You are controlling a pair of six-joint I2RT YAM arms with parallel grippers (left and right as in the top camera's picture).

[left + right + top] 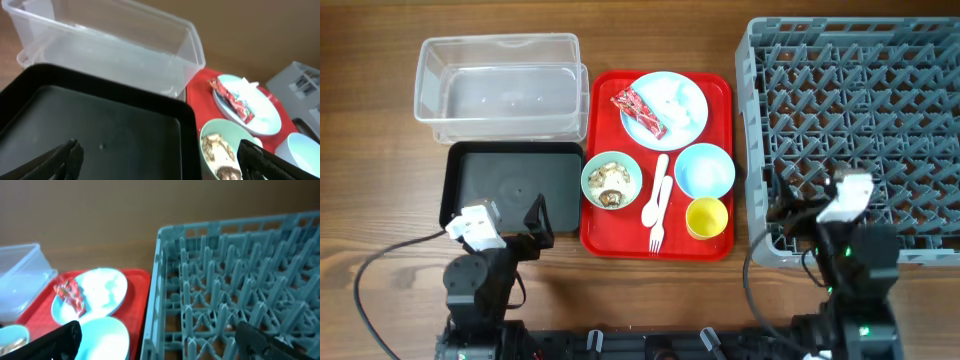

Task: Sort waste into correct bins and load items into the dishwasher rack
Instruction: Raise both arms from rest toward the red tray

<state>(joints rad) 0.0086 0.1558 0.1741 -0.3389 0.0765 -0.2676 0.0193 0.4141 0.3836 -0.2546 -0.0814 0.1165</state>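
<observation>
The red wrapper [638, 112] and white tissue [672, 98] lie on the light blue plate [664, 108] on a red serving tray [720, 85]. The pale green bowl [611, 179] holds beige-brown scraps [611, 180]. The light blue bowl [705, 170], yellow cup [706, 217], white spoon [651, 196] and fork [660, 215] lie beside it. The clear tub [500, 85] and black tray [510, 185] stand left, the grey rack [860, 130] right. My left gripper [160, 160] is open over the black tray's near edge. My right gripper [160, 340] is open over the rack's front left corner.
The red serving tray sits between the bins and the rack. Cables loop from both grippers back along the arms. The wooden table [370, 150] shows at the far left.
</observation>
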